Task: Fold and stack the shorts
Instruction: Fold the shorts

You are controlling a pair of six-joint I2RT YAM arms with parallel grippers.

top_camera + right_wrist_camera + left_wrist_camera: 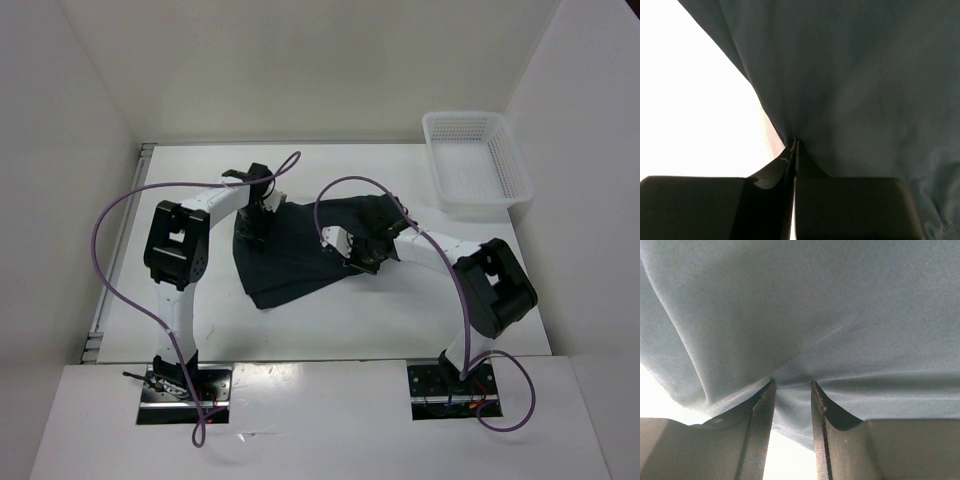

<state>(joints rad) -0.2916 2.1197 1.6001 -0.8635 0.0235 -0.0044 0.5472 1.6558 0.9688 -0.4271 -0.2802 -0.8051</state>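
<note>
The black shorts (292, 250) lie crumpled in the middle of the table, one corner pointing toward the near edge. My left gripper (254, 215) is at their far left edge. In the left wrist view its jaws (792, 385) stand a little apart, the tips pressed into the cloth (805, 315), with a smooth strip of cloth and its edge between them. My right gripper (366, 250) is at the shorts' right side. In the right wrist view its jaws (794, 144) are closed tight on a pinch of the dark fabric (860, 85).
A white mesh basket (478, 162) stands at the far right corner. White walls close in the table on the left, back and right. Purple cables loop over both arms.
</note>
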